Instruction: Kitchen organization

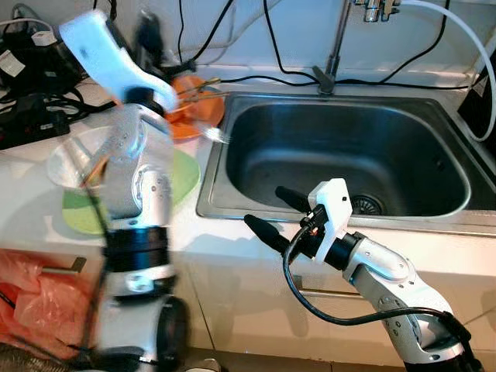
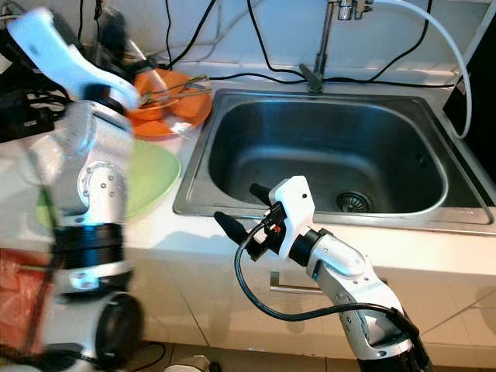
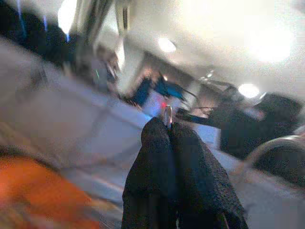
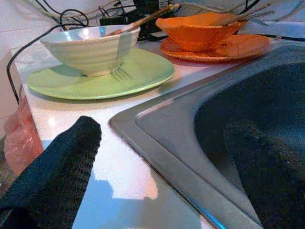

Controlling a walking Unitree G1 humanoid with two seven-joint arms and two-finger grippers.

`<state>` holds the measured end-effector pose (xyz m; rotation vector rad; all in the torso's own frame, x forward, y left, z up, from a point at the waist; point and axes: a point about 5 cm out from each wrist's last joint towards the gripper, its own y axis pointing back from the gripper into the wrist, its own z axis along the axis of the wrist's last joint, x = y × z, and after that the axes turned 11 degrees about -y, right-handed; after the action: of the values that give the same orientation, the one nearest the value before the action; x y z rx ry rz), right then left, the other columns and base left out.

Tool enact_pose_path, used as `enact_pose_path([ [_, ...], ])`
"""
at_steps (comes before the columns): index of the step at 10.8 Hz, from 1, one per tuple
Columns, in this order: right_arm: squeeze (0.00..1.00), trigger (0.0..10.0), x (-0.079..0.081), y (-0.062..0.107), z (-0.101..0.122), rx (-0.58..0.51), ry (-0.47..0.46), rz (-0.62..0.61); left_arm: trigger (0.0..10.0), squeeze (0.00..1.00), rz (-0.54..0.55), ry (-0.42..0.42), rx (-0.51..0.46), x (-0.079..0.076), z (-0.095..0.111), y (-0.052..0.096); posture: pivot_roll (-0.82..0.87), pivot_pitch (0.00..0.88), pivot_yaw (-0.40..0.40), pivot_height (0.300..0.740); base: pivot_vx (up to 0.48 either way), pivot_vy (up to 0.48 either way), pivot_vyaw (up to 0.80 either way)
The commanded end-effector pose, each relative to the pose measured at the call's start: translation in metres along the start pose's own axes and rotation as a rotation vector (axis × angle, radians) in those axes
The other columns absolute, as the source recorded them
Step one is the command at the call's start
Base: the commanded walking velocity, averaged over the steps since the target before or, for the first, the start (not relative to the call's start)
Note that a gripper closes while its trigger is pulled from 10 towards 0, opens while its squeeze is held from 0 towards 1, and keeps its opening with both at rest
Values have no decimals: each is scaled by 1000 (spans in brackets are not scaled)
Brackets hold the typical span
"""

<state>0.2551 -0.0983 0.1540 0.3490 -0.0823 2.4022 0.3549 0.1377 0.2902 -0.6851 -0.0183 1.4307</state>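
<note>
Right gripper (image 1: pixel 277 211) spread astride the sink (image 1: pixel 232 203) rim — left gripper (image 3: pixel 167 143) pinching a metal sliver (blurred).

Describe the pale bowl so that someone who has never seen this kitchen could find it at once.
Start at the steel sink and move to the counter on the robot's left. There a green plate lies, and the pale bowl stands on it. Its neighbour is an orange bowl on an orange plate.
</note>
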Motion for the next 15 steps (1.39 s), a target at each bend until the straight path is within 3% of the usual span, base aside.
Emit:
enact_pose_path([
  [1, 0, 10000, -4, 1, 0, -12, -1, -27, 0, 0, -8, 150, 39, -2, -4, -3, 104, 0, 56, 740, 0, 0, 0],
  [2, 0, 10000, -5, 1, 0, -22, -4, -45, 0, 0, -9, 297, 103, -3, -17, 1, 104, 0, 57, 740, 0, 0, 0],
  [3, 0, 10000, -8, 1, 3, -52, -31, -78, 0, 0, -43, 366, 155, -6, -28, 5, 103, 0, 57, 740, 0, 0, 0],
  [5, 0, 10000, -12, 0, 6, -83, -61, -108, 0, 0, -79, 396, 182, -8, -35, 9, 100, 0, 58, 740, 0, 0, 0],
  [7, 0, 10000, -21, -3, 24, -227, -238, -184, 0, 0, -113, 541, 245, -6, -60, 22, 96, 0, 55, 740, 0, 0, 0],
  [11, 0, 10000, -19, -6, 37, -290, -416, -148, 0, 0, -224, 567, 328, -17, -85, 31, 88, 0, 57, 740, 0, 0, 0],
  [12, 0, 10000, -20, -5, 37, -291, -441, -149, 0, 0, -202, 561, 311, -15, -85, 30, 80, 1, 56, 740, 0, 0, 0],
  [13, 0, 10000, -19, -7, 40, -305, -536, -149, 0, 0, -4, 586, 233, 6, -86, 25, 75, 5, 51, 740, 0, 0, 0],
  [15, 0, 10000, -14, -12, 37, -265, -567, -132, 0, 0, -22, 644, 245, 3, -92, 25, 75, 5, 49, 740, 0, 0, 0],
])
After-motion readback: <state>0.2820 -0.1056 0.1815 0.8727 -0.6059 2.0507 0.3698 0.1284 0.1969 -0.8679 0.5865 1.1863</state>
